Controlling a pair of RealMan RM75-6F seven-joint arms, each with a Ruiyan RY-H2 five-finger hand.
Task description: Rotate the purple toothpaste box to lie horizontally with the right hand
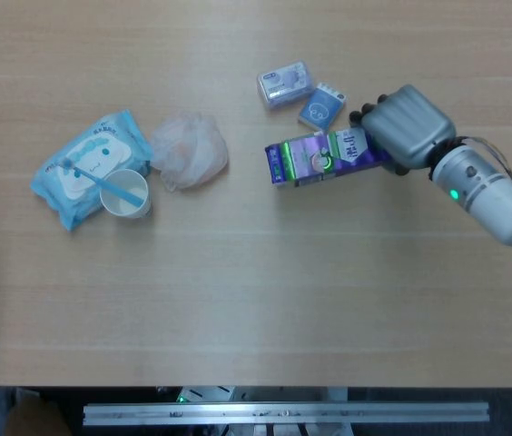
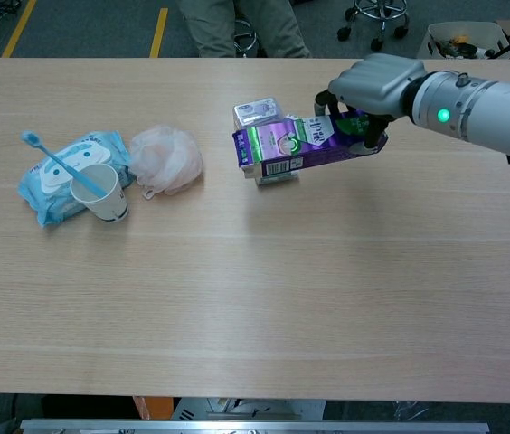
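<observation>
Gripping purple toothpaste box (image 1: pixel 320 156) at its right end, right hand (image 1: pixel 405 127) clamped on; probably light, stiff cardboard, crushable, best grabbed mid-length.

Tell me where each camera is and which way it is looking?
Head view: up high, looking almost straight down on the table; it shows the right hand and forearm gripping the purple toothpaste box.
Chest view: lower, at the table's near edge, looking forward and down across it to the floor and chair wheels beyond; it shows that right hand holding the box's end.
Both share: that hand, the box, the paper cup and wipes pack. Neither shows the left hand.
</observation>
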